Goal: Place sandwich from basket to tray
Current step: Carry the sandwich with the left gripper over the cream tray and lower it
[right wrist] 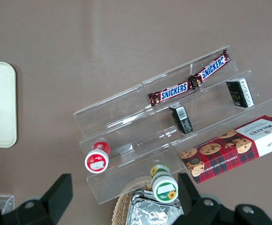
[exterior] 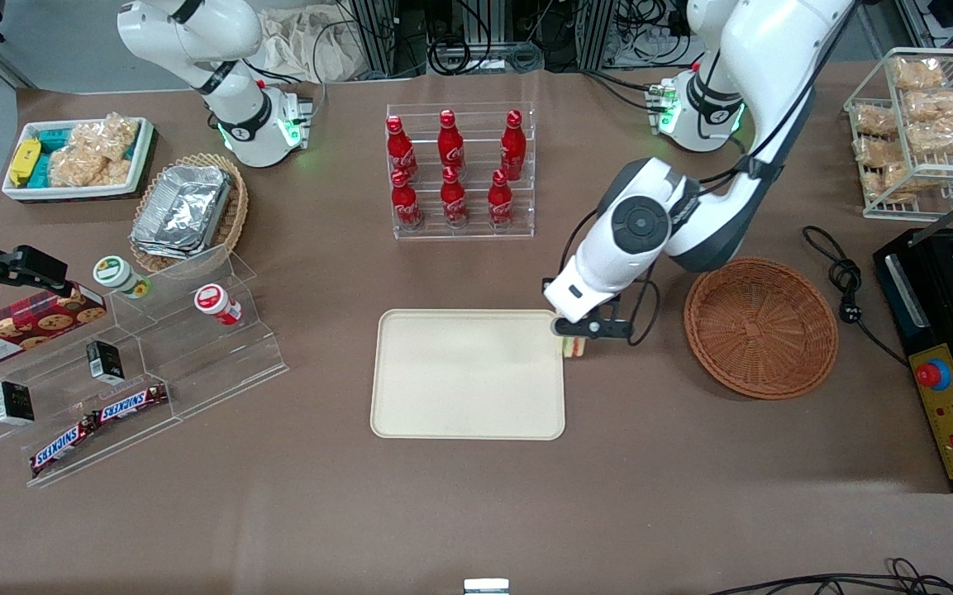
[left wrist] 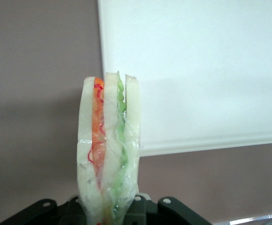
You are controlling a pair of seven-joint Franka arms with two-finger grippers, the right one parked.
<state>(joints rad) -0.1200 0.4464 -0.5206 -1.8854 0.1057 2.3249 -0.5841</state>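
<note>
Sandwich [exterior: 574, 345], held off the table in the gripper [exterior: 573, 335], whose fingers are closed on the wedge's lower end; in the wrist view the sandwich [left wrist: 108, 150] stands upright between the black finger mounts, its orange, red and green layers edge-on under clear wrap. The gripper hangs at the tray's edge, over the corner of the tray [exterior: 467, 373] that lies toward the working arm's end and farther from the front camera; the wrist view shows the tray's rim [left wrist: 206, 143] just past the sandwich, with brown table [exterior: 476, 512] beneath the wedge itself. The tray surface next to the gripper is bare. The basket [exterior: 760, 326] sits beside the gripper toward the working arm's end, apart from it and holding nothing visible. A black cable [exterior: 844, 277] lies on the table next to the basket, away from the gripper. Farther from the front camera than the gripper stands a clear rack of red bottles [exterior: 453, 169], well apart from it. Toward the parked arm's end, well away from the gripper, a clear stepped stand [exterior: 154, 364] carries two small jars, dark packets and Snickers bars [exterior: 100, 421]; near it are a tan basket of foil containers [exterior: 187, 211] and a white bin of snacks [exterior: 79, 157]. A wire rack of packets [exterior: 922, 124] stands at the working arm's end.
</note>
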